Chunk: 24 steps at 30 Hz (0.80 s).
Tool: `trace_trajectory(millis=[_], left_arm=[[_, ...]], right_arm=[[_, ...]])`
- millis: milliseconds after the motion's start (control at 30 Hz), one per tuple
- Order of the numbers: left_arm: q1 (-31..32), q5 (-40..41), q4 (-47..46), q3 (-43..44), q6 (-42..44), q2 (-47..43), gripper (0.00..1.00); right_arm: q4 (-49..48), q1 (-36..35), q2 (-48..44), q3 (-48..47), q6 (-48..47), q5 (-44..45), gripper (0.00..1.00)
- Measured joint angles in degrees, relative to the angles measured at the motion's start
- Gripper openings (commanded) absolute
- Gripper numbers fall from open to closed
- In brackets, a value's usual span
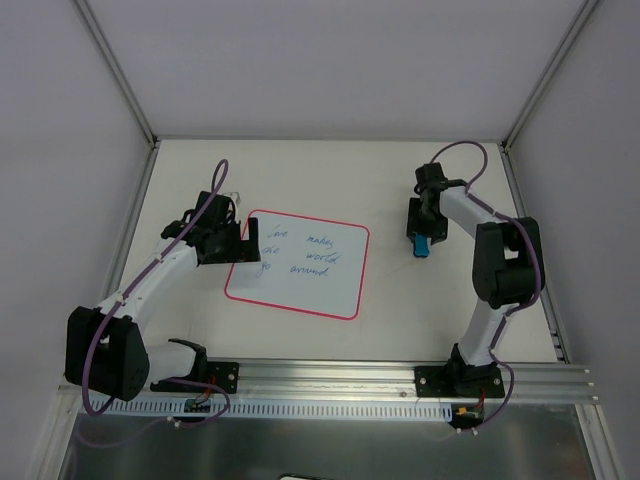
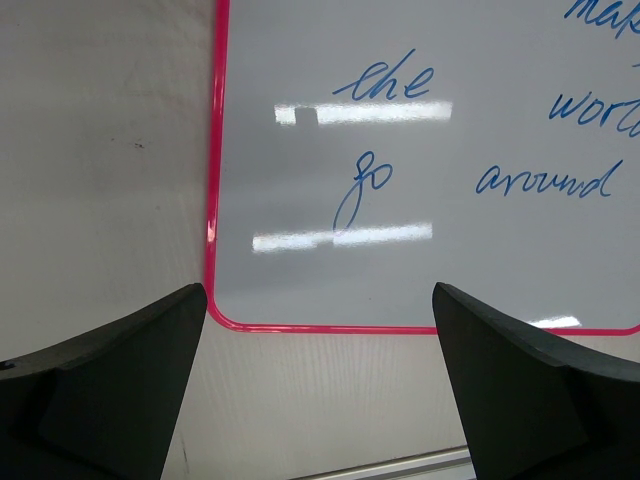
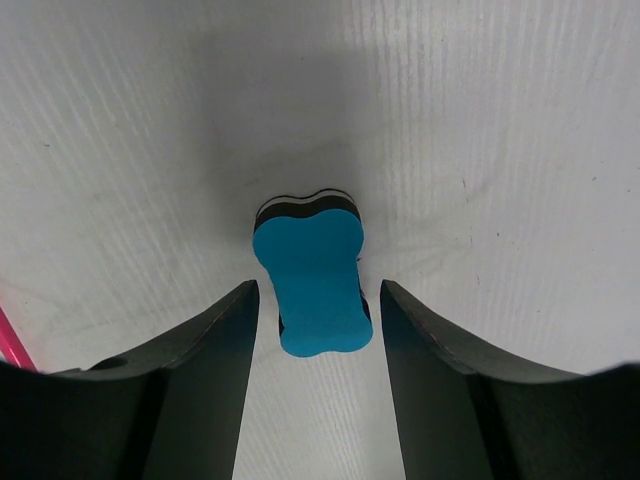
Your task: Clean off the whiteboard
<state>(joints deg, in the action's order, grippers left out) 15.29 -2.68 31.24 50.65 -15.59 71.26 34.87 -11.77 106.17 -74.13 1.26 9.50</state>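
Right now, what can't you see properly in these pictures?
- Top view: the writing on the whiteboard is small, and the left gripper covers its left edge.
- Left wrist view: the picture's edge cuts off the words at the top right.
- Top view: the right gripper hides part of the eraser.

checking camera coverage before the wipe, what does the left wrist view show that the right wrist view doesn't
Only left wrist: the face of the flat white whiteboard with a pink rim, its blue handwriting unwiped, and the open left gripper at its edge. Only right wrist: the small blue eraser block with a black layer, between the open right gripper's fingers. Both: the pale table and dark fingers at the bottom; the right wrist view also catches a pink sliver at its left edge, probably the board's rim.
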Motion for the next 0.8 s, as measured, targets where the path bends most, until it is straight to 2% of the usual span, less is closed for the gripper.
trace_trajectory(millis=[233, 367, 700, 800], left_arm=[[0.0, 0.0, 0.0, 0.0, 0.0, 0.0, 0.99], [0.0, 0.3, 0.0, 0.0, 0.0, 0.0, 0.99], [0.0, 2.3, 0.0, 0.0, 0.0, 2.5, 0.98], [0.0, 3.9, 0.1, 0.4, -0.3, 4.9, 0.97]], right_arm=[[-0.6, 0.2, 1.9, 0.0, -2.0, -2.3, 0.53], [-0.6, 0.2, 2.4, 0.0, -2.4, -2.9, 0.48], [-0.9, 0.2, 2.4, 0.0, -3.1, -2.9, 0.18], [-0.9, 0.1, 2.2, 0.0, -3.1, -3.2, 0.18]])
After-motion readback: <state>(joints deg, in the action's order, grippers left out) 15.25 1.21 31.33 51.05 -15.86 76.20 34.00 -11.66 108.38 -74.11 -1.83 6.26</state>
